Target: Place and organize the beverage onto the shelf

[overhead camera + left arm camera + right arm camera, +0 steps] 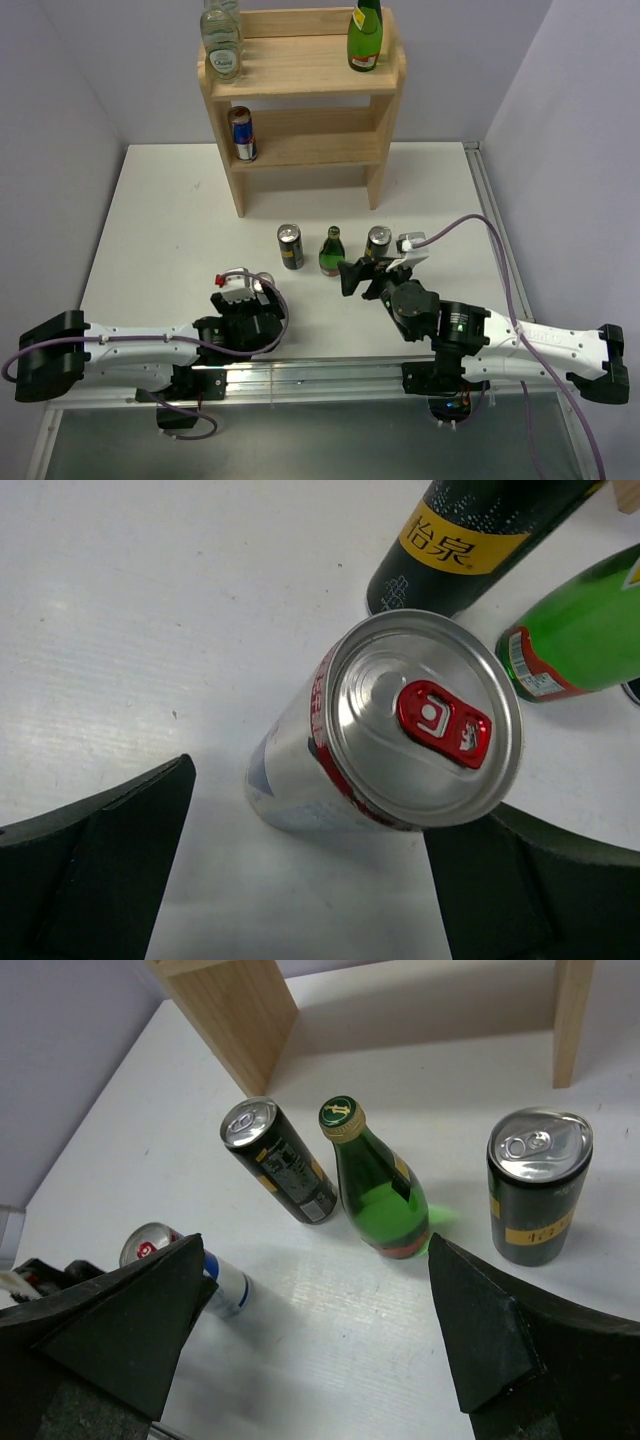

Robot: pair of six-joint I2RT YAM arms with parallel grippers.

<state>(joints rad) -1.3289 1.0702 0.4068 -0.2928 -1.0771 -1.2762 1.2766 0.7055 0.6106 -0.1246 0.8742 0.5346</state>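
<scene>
Left end effector [310,830], released, straddles the silver can [425,725], apparently lined up to grasp it. Right end effector [315,1290], also released, faces the green bottle [378,1185] just ahead; the shelf [300,65] stands well beyond both

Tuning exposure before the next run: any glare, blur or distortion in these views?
Top external: even light, sharp, one glare streak on the metal rail at the near edge. Left wrist: silver can lid in focus with bright reflections, white table nearly washed out. Right wrist: green bottle throws a green glow on the table; black cans lean apart, wide-angle distortion.
</scene>
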